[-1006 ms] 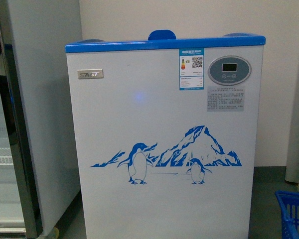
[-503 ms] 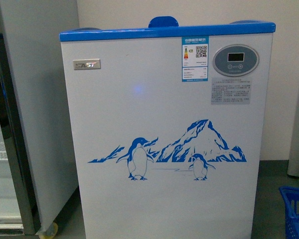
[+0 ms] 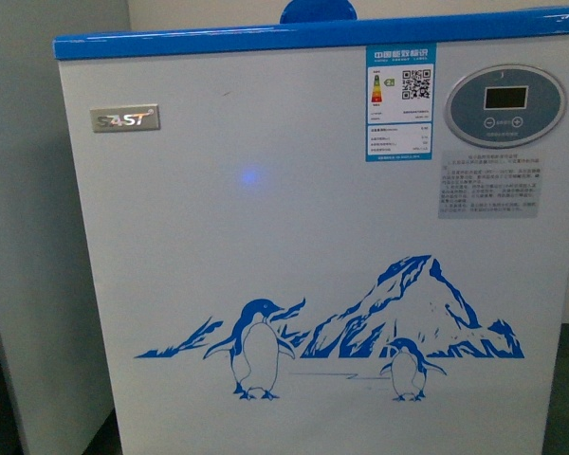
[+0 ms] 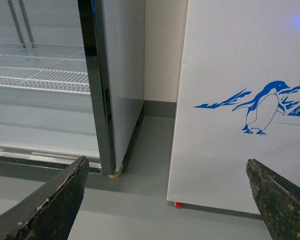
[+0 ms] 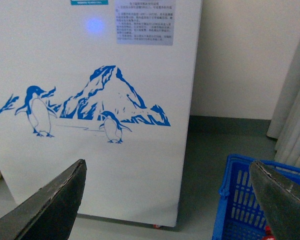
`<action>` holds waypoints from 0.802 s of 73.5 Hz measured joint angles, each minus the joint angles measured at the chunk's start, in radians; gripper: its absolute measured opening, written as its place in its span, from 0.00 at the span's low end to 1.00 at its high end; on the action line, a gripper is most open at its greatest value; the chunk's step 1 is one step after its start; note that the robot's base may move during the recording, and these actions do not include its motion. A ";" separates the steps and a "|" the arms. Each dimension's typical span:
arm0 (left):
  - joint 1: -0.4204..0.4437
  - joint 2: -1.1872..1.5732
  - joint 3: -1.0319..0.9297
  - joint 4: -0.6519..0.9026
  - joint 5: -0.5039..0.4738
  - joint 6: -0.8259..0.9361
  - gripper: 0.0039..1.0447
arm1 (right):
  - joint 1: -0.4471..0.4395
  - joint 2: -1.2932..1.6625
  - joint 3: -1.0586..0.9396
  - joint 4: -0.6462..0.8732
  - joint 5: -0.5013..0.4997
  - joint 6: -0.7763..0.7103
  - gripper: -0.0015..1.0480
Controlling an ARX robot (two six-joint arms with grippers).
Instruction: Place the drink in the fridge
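Our left hand (image 4: 166, 167) and right hand (image 5: 167, 167) gape released, grasping nothing. The fridge (image 3: 294, 246) stands upright ahead, between the two, its blue top rim (image 3: 266, 38) seemingly above them; neither looks nearer.

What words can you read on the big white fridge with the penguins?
"SAST": on the small silver badge, upper left on the front of the white chest fridge with blue rim.
Blue-and-white energy label: it has a QR code, but its print is too small to read.
Grey notice sticker: too blurred to read.
Grey oval control panel: minus and plus signs; the display looks blank.
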 joint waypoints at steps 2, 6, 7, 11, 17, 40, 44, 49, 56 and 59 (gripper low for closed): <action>0.000 0.000 0.000 0.000 -0.001 0.000 0.92 | 0.000 0.000 0.000 0.000 0.000 0.000 0.93; 0.000 0.000 0.000 0.000 0.000 0.000 0.92 | 0.000 0.000 0.000 0.000 0.000 0.000 0.93; 0.000 0.000 0.000 0.000 0.000 0.000 0.92 | 0.000 0.000 0.000 0.000 0.000 0.000 0.93; 0.000 -0.001 0.000 0.000 -0.001 0.000 0.92 | 0.000 -0.001 0.000 0.000 0.000 0.000 0.93; 0.000 0.000 0.000 0.000 0.000 0.000 0.92 | 0.000 0.000 0.000 0.000 0.000 0.000 0.93; 0.000 -0.001 0.000 0.000 0.001 0.000 0.92 | 0.000 0.000 0.000 0.000 0.000 0.000 0.93; 0.000 0.000 0.000 0.000 0.001 0.000 0.92 | 0.000 0.000 0.000 0.000 0.000 0.000 0.93; 0.000 -0.001 0.000 0.000 0.000 0.000 0.92 | 0.023 0.014 0.002 -0.010 0.065 0.014 0.93; 0.000 -0.001 0.000 0.000 0.000 0.000 0.92 | 0.129 0.081 0.007 -0.053 0.415 0.042 0.93; 0.000 -0.001 0.000 0.000 0.000 0.000 0.92 | 0.127 0.119 0.014 -0.089 0.539 0.043 0.93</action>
